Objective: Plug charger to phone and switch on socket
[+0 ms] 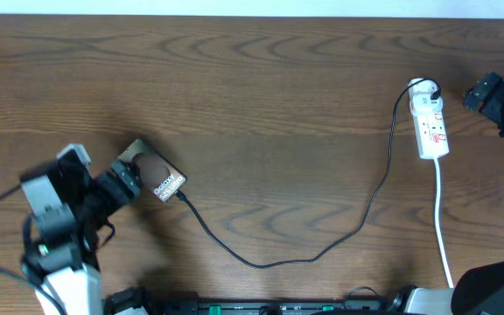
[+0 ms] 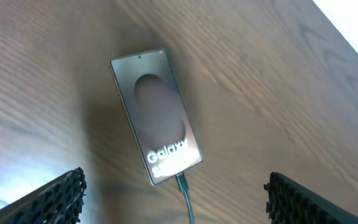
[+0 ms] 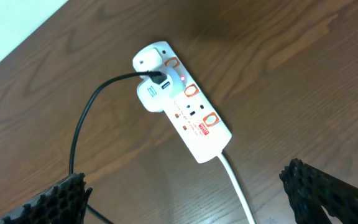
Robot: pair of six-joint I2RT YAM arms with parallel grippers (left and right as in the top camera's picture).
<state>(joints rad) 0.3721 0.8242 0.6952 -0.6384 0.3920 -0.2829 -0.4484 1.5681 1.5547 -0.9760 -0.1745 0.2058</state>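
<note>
Phone (image 2: 157, 115): lies flat and screen-up on the wooden counter (image 1: 278, 87).
Charger (image 1: 278, 258): its plug tip sits at the phone's lettered end. The black cable curves away from the phone to a white adapter (image 3: 154, 93) on the socket.
Socket (image 3: 188, 115): well apart from the phone, on the right arm's side, with a white cord (image 1: 443, 219) trailing off it.
Left pincer (image 2: 176, 199): spread wide and empty, hovering over the phone.
Right pincer (image 3: 191, 193): spread wide and empty, far from the phone, above the socket.

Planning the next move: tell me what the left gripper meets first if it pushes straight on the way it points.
Probably the flat dark rectangular smartphone, lying centred ahead between its open fingers; depth is unclear, so possibly the wooden table.
</note>
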